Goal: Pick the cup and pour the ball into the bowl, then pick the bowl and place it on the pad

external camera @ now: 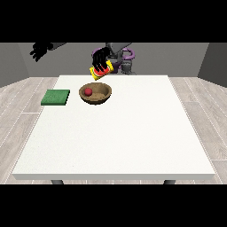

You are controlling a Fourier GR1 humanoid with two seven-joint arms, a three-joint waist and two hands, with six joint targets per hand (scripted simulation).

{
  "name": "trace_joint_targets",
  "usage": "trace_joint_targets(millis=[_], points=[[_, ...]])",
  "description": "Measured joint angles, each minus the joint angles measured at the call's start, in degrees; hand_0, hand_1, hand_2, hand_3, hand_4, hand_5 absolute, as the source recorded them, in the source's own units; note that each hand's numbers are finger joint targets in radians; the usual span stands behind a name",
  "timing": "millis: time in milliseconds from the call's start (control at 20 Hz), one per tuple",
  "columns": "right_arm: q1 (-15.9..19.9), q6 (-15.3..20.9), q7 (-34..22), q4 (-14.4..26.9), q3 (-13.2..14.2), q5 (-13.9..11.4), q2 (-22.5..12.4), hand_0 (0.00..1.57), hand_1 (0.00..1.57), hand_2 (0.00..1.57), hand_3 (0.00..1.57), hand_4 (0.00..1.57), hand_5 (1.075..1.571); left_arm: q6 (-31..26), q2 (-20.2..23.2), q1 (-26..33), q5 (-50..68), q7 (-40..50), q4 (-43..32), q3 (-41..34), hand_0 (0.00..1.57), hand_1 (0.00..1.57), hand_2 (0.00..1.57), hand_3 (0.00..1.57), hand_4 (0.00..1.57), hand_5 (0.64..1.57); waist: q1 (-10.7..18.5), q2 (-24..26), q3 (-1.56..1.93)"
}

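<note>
Scene: I see the white table (133, 133) filling the middle of the frame, with the robot small at the top centre
Ball: the red ball (88, 91) already lies inside the wooden bowl (103, 95), left of its centre, so I judge the pour is done
Cup: the yellow and red cup (99, 72) hangs tipped just above and behind the bowl's far rim, upper centre of the frame
Hand at the view's right: this hand (102, 58) has its dark fingers curled over the cup and is holding it
Hand at the view's left: this hand (39, 50) is raised in the upper left corner, well off the table; its fingers look relaxed and it carries nothing
Pad: the green pad (56, 97) lies flat at the left of the table, just beside the bowl with a strip of white between them
Step in hand: as I read it, getting rid of the cup and then going for the bowl
How I do it well: I bring the cup upright and set it down away from the bowl, toward the upper right of the table, so it does not clip the rim
Bowl pick: I take the bowl by its rim, keep it level so the ball stays in, and carry it left
Placing: I aim for the pad's middle so the bowl sits wholly on green
Risk: a tilted bowl could let the ball roll out
</note>
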State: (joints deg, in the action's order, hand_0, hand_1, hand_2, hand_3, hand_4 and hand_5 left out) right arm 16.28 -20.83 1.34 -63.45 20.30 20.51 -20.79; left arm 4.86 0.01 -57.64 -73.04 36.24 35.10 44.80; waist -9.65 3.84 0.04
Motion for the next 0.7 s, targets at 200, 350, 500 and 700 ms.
trace_joint_targets(millis=[200, 350, 500, 700], points=[[0.71, 2.72, -0.84, -0.56, 0.08, -0.41, 0.55, 0.0, 0.0, 0.0, 0.18, 0.74, 1.553, -0.48, 0.43, 0.56, -0.66, -0.95, 2.65, -1.37, 0.32, 0.32, 1.5, 1.54, 1.11, 1.57, 2.05, 0.21, -0.03], [-0.82, 4.41, -1.91, -0.76, -0.19, -0.93, 1.49, 0.0, 0.0, 0.0, 0.18, 0.74, 1.553, 3.4, 2.15, 2.35, 3.33, -2.77, 6.15, -6.02, 1.04, 1.04, 1.57, 1.44, 1.27, 1.567, 4.19, 2.62, -0.1], [-1.19, 6.3, -1.79, -1.22, 0.25, -1.38, 1.82, 0.0, 0.0, 0.0, 0.11, 0.76, 1.556, 8.26, 5.2, 4.68, 10.9, -7.44, 10.35, -13.27, 0.8, 0.8, 1.19, 0.88, 1.3, 1.555, 7.35, 2.89, -0.26], [-1.47, 8.61, -1.41, -1.41, 0.45, -2.15, 2.69, 0.0, 0.0, 0.0, 0.0, 0.79, 1.556, 12.23, 6.94, 6.0, 24.28, -13.0, 16.67, -25.28, 0.0, 0.0, 0.0, 0.0, 1.16, 1.561, 10.96, 2.51, -0.59]])
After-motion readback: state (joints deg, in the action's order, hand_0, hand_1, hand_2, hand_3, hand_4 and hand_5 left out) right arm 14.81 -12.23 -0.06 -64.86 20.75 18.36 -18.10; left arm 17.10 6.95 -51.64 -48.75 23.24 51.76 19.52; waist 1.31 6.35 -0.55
